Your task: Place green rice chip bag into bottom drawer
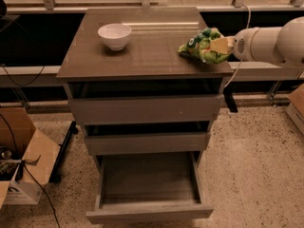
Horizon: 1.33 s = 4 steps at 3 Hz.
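Camera view, upper right: the gripper point(217, 45) is clamped on the green rice chip bag point(198, 47) at the counter point(142, 56) edge (carry step, likely); next, lower it into the open bottom drawer point(149, 179).

Speckled terrazzo floor point(256, 165), cardboard box point(19, 160)

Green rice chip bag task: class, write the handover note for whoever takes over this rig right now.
Gripper: shut on the green rice chip bag, at the cabinet top's right edge.
Bottom drawer: pulled open, nothing in it.
Done: bag grasped.
Left: carry it down over the open drawer, release it inside.
White bowl sits back left, apart from the bag.
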{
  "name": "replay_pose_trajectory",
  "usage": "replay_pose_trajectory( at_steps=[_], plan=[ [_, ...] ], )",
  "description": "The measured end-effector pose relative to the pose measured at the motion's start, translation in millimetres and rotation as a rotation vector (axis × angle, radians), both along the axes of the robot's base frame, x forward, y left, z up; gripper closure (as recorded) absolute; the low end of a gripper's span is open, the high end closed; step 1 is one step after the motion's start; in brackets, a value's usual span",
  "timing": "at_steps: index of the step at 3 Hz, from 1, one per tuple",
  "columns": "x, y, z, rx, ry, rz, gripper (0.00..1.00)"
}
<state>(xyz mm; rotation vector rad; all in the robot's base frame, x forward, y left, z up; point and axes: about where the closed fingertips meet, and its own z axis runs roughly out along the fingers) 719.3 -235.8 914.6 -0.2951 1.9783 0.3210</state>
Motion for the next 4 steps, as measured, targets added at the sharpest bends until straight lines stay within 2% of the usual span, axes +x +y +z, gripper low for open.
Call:
replay_pose_trajectory(
  at_steps=[1,2,3,4],
  plan=[
    [0.0,0.0,0.2,0.000,0.000,0.000,1.00],
    [-13.5,0.7,2.3,-0.033,-0.003,0.019,1.00],
    [-53.0,-4.5,4.5,-0.064,0.024,0.014,1.00],
    [-124.4,-6.8,5.3,-0.060,0.079,-0.007,1.00]
  ],
)
